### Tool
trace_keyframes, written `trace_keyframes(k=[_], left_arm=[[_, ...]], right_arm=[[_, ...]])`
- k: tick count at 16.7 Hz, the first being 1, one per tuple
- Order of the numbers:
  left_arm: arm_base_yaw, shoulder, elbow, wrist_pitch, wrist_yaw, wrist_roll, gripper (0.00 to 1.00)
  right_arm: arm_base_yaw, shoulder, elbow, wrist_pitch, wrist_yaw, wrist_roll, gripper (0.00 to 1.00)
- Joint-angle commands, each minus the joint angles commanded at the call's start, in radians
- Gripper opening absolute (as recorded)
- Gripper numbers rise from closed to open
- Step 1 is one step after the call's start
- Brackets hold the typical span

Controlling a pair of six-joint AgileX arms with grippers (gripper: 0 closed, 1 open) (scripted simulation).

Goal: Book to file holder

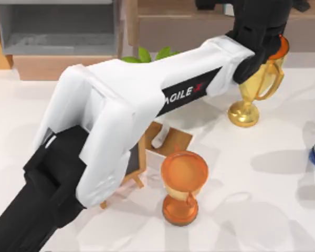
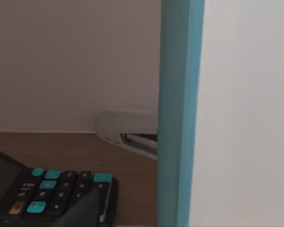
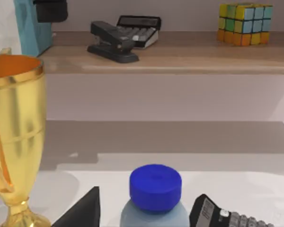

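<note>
One arm is at work: the left pincer [image 3: 49,10] is seen open at the book [image 2: 177,113] upright on the wooden shelf [image 3: 180,59] at one o'clock; the file holder [image 1: 58,26] at eleven o'clock should be approached level, clearing the trophy [image 1: 254,86]

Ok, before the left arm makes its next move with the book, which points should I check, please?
1. Left claw at the thick light-blue book on the long brown wooden shelf: ok.
2. Grip secure: not yet, claw still open.
3. Book upright: ok.
4. Black calculator lies close beside the book: not ok, probably lift before swinging.
5. Gold trophy stands under the left arm: not ok, collision risk.
6. Grey box-like file holder located, top view's far left: ok. Right arm idle over the blue-capped bottle.
</note>
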Motion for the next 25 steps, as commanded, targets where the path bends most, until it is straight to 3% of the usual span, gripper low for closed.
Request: trace_keyframes(k=[13, 25], left_arm=[[0.0, 0.0, 0.0, 0.0, 0.0, 0.0, 0.02], [-0.005, -0.003, 0.017, -0.019, -0.001, 0.001, 0.0]], right_arm=[[0.0, 0.0, 0.0, 0.0, 0.0, 0.0, 1.0], [0.0, 0.0, 0.0, 0.0, 0.0, 0.0, 1.0]])
